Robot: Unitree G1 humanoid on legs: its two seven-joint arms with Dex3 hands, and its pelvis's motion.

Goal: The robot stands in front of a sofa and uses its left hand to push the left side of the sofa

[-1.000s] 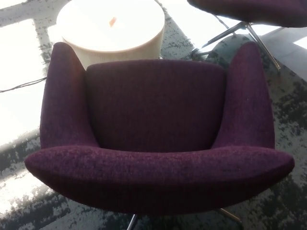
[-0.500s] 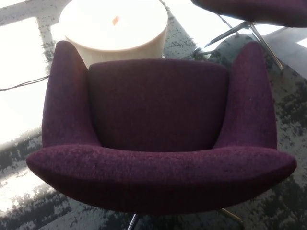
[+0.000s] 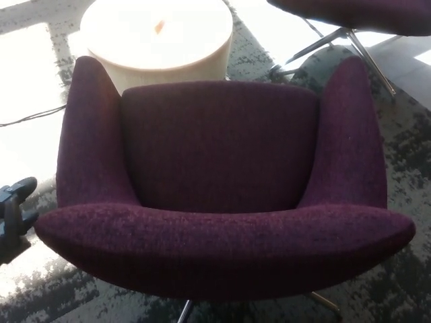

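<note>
the purple sofa (image 3: 222,182) fills the middle of the view, a round white side table (image 3: 158,37) behind it. the left robot hand (image 3: 15,215), fingers apart and empty, sits just beside its left edge; press flat and steady there.

Harsh glare bleaches the round table (image 3: 158,33) and floor (image 3: 27,145) at left; focus seems slightly soft.
</note>
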